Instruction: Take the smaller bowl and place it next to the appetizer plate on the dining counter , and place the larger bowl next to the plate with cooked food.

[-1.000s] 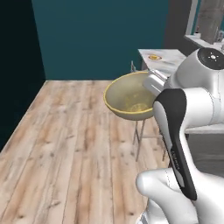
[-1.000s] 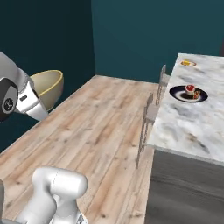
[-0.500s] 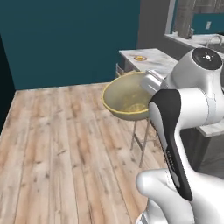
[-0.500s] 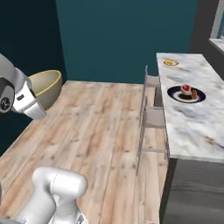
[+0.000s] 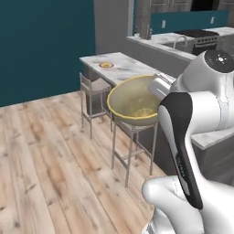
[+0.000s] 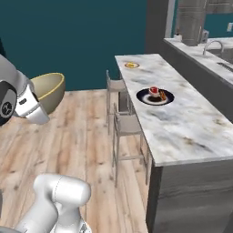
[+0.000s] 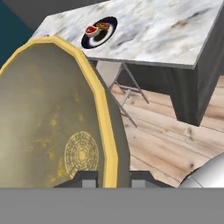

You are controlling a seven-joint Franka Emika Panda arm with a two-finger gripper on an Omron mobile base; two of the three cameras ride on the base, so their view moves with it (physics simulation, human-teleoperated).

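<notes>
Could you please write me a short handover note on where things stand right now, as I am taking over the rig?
Tool: shut on the rim of the larger bowl, carried in the air over the wooden floor, short of the dining counter.
Plate with cooked food: about midway along the dining counter, nothing beside it yet.
Appetizer plate: at the far end of the same counter.
Smaller bowl: I cannot place it from these pictures, so check whether that half is done.
Left: bring the larger bowl to the counter, set it down next to the dark plate, release.
</notes>
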